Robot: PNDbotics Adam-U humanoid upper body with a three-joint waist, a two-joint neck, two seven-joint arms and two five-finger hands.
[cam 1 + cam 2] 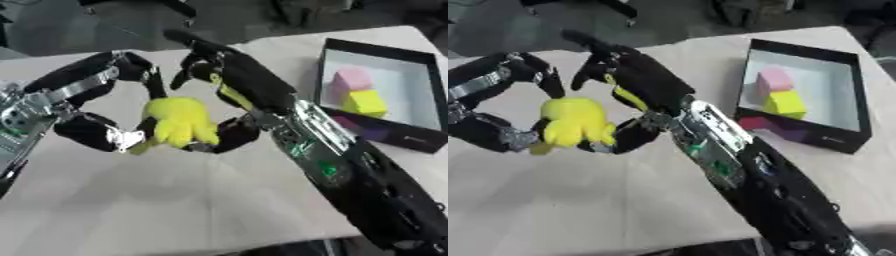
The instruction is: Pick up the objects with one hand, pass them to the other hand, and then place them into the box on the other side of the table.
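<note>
A yellow plush toy [179, 122] hangs above the table between my two hands. My left hand [86, 131] comes in from the left. One of its fingers presses down on the toy's top and its thumb is against the lower left side. My right hand [249, 82] reaches across from the right. Its fingers arch over the toy and its thumb curls against the lower right side. Both hands touch the toy. The black box [420, 100] with a white floor stands at the right edge of the table.
Inside the box lie a pink block [354, 80] and a yellow block [366, 102]. The pale tabletop [175, 200] stretches below the hands. My right forearm [350, 170] crosses the lower right, just in front of the box.
</note>
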